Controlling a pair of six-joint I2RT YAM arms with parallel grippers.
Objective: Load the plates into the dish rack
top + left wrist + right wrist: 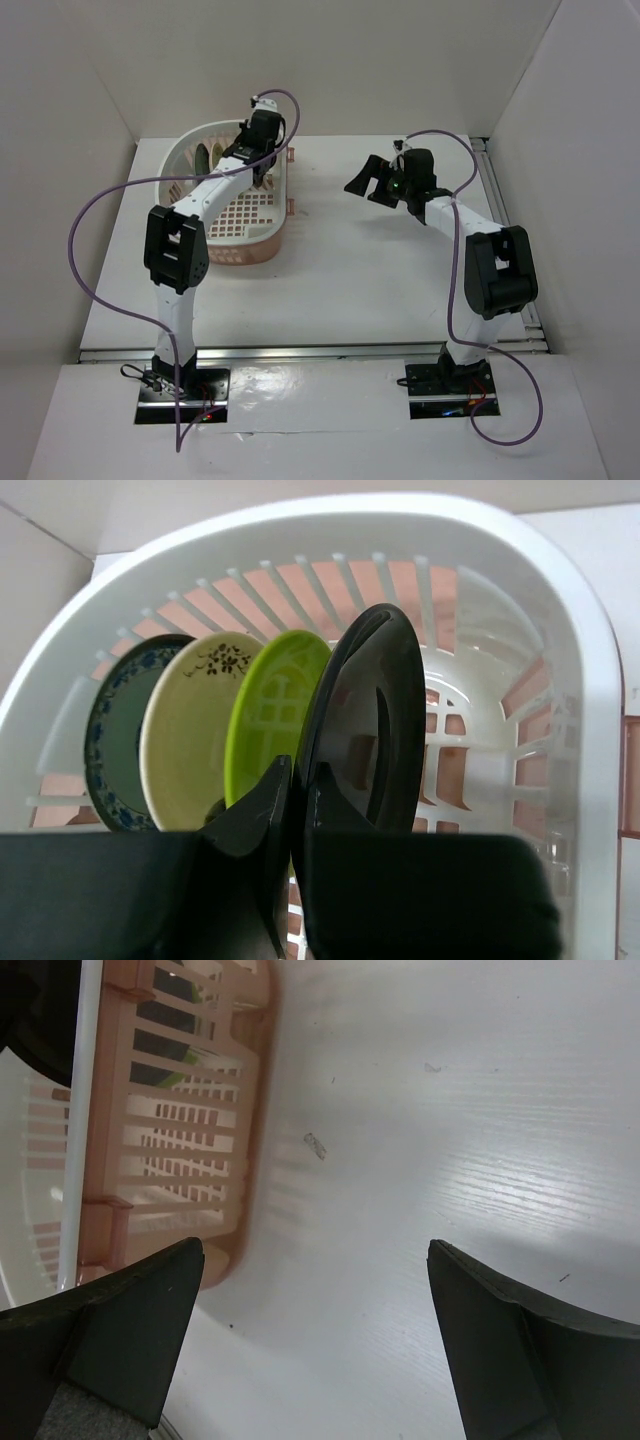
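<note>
White table (380, 270) carries the pale pink plastic oval dish rack (250, 250) at its far left. The left gripper (292, 780) pinches the rim of the glossy black round plate (365, 720), upright beside the lime green plate (275, 705); probably stiff, slippery, breakable. The right gripper (315, 1250) stands wide, empty.

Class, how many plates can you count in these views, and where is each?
4. All stand upright in a row inside the dish rack; in the left wrist view, blue-rimmed plate leftmost, then cream plate, green plate, black plate rightmost. More may be hidden.
</note>
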